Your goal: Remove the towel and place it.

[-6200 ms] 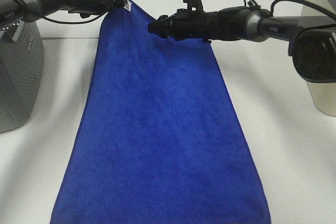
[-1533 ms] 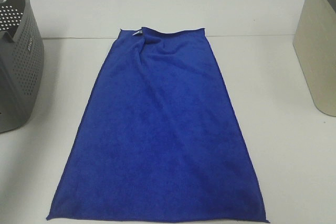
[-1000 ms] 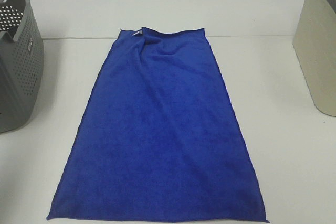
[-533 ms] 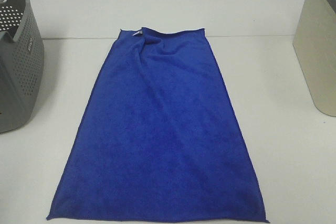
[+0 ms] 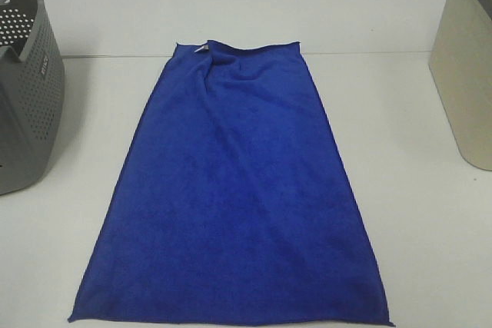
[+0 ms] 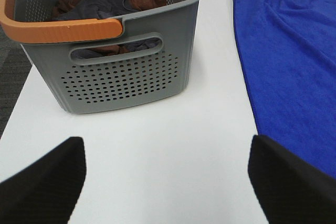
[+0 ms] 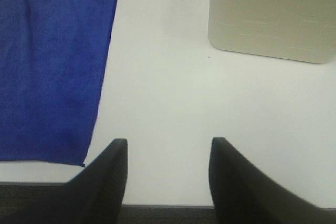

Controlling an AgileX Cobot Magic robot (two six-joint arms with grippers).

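White counter (image 5: 400, 213): bears all items. Towel (image 5: 231, 197): royal blue, spread flat mid-counter, slight rumple and white tag (image 5: 201, 48) at far edge. Grey perforated basket (image 6: 121, 72): left of towel, holds dark clothing. Beige bin (image 7: 270, 17): right. Left gripper (image 6: 168, 179): jaws wide, empty. Right gripper (image 7: 168, 179): jaws apart, empty.

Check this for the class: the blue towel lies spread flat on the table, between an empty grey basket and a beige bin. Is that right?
One slip: the grey basket is not empty. The left wrist view shows dark and brown clothes in it. The towel does lie spread on the table, between it and the beige bin.
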